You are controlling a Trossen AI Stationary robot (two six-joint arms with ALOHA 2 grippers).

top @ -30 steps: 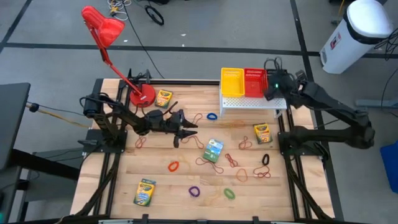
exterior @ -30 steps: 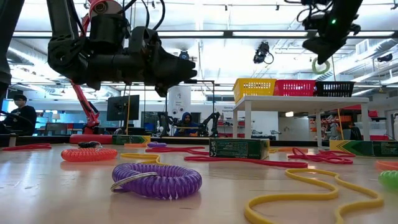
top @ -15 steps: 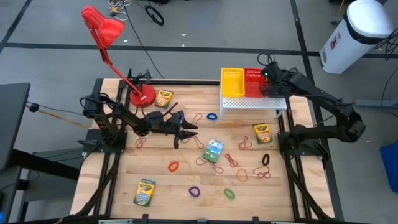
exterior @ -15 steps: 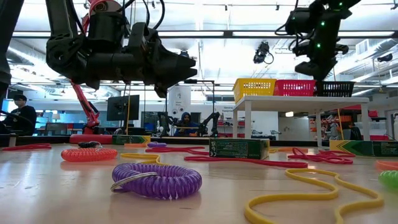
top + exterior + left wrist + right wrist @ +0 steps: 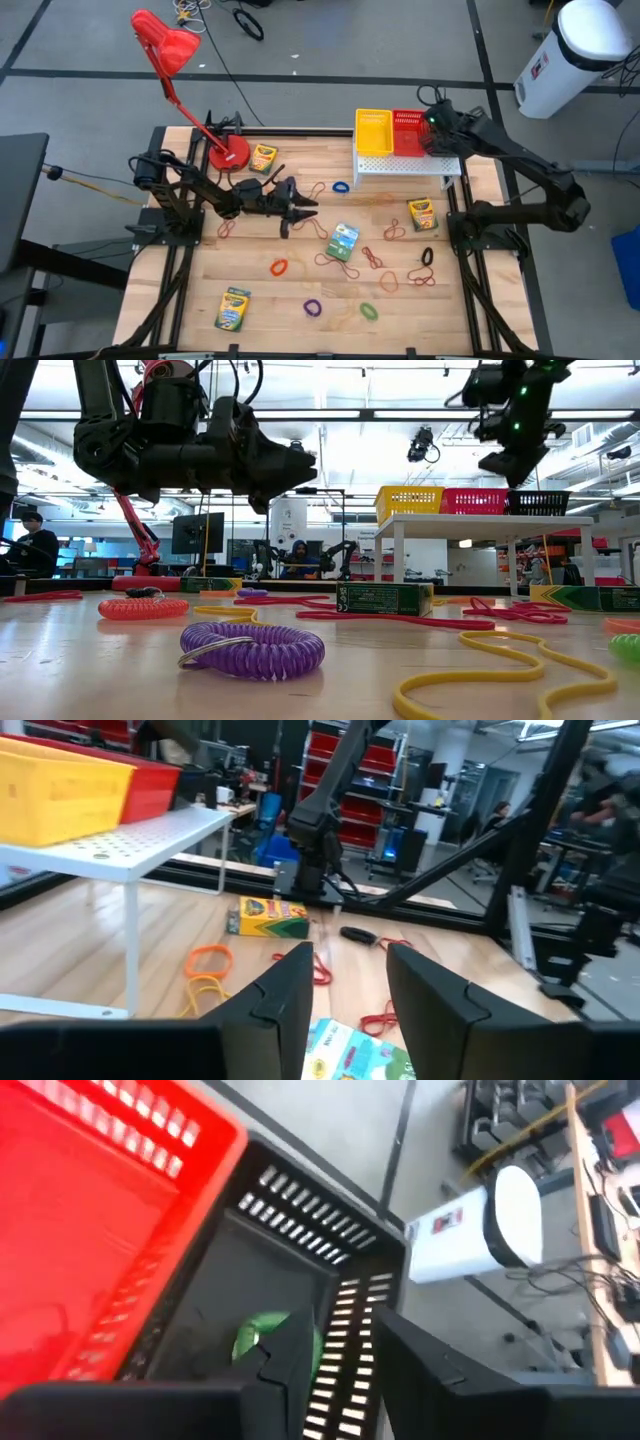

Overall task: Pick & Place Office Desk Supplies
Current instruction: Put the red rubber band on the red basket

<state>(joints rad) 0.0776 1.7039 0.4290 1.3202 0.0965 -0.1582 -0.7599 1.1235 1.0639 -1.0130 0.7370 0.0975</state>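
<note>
Right gripper hangs directly over the black basket on the white shelf, jaws parted, holding nothing. A green rubber band lies on the floor of the black basket, just under that gripper and free of the fingers. Red basket sits touching the black one; yellow basket is on the red basket's far side. Left gripper hovers above the desk, well apart from the shelf, jaws apart and empty, a crayon box near it on the desk.
</note>
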